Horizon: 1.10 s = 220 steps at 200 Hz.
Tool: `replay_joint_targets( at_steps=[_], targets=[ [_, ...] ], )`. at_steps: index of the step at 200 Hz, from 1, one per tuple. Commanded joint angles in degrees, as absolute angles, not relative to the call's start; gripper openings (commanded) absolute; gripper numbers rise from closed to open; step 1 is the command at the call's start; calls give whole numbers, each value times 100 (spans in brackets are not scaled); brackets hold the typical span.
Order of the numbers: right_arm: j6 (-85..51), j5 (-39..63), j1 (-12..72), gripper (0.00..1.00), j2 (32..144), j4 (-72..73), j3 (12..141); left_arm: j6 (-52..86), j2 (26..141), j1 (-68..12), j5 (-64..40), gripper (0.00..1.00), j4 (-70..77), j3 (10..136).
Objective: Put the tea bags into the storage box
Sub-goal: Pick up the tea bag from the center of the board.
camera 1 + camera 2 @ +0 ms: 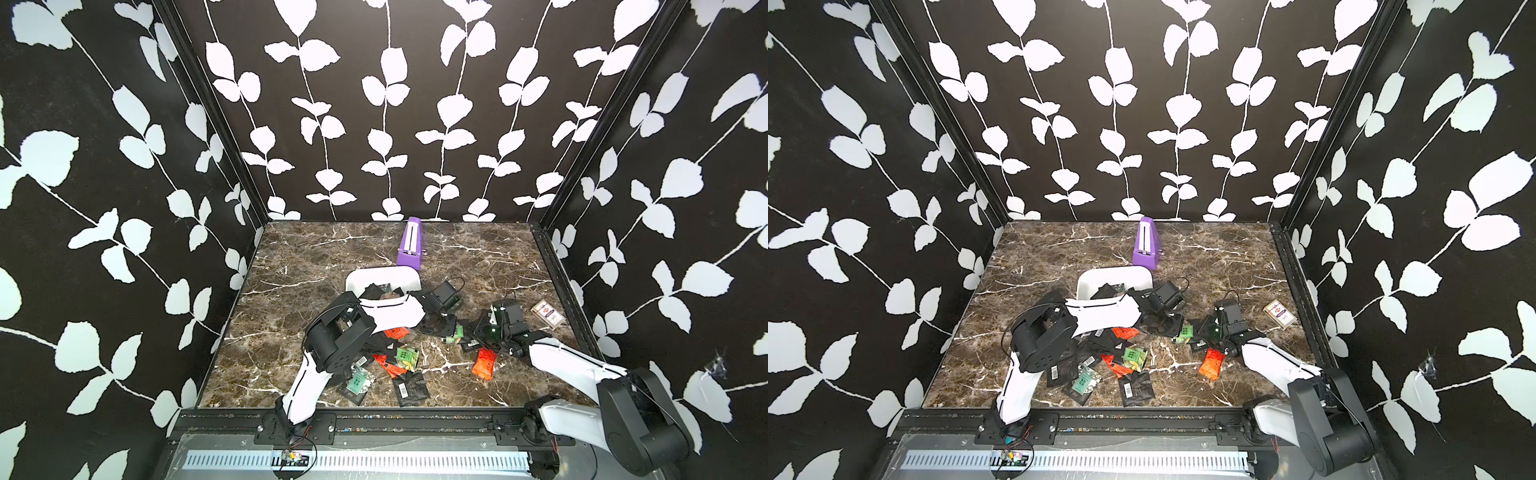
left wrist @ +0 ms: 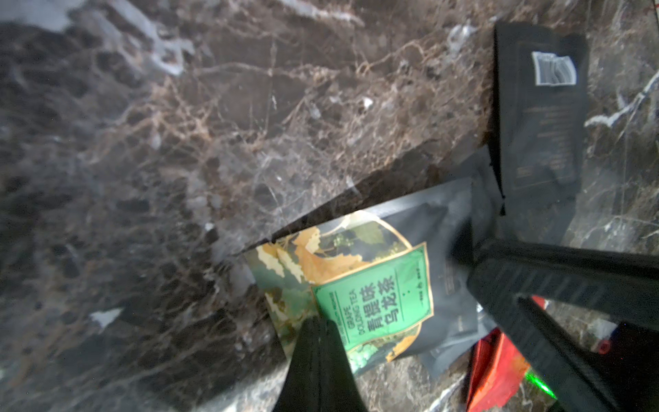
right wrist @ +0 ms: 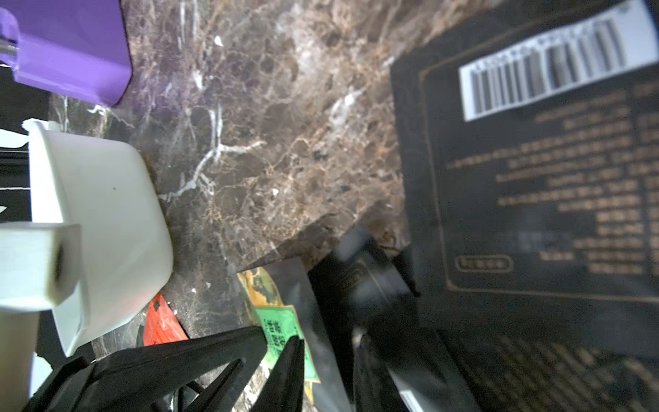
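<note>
My left gripper [image 2: 315, 323] is open over a green-label tea bag [image 2: 374, 303], just off the near right corner of the storage box [image 1: 397, 277]. My right gripper [image 1: 478, 334], farther right of the box, is part closed on a black barcode tea bag [image 3: 535, 178]; other tea bags [image 1: 409, 388] lie scattered nearer me than the box

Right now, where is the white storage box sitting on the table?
In both top views the storage box sits mid-table, just in front of the purple box at the back, with the scattered tea bags nearer the camera.
</note>
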<state>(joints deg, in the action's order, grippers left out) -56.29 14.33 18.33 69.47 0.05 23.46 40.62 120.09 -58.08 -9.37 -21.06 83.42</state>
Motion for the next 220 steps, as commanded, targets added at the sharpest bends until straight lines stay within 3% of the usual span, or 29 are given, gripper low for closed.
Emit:
replay_joint_targets(
  at_steps=[1,124,220],
  targets=[
    [-5537,1515,1815,27,6952,271,2165,3964,12023,-5836,-849,0,-2335,8235],
    [-5474,1625,1881,27,7314,526,2101,3946,12041,-5836,-822,0,-2364,8266],
    [-5221,1401,1923,33,7298,156,2183,3955,12084,-5841,-851,0,-2399,8375]
  ],
)
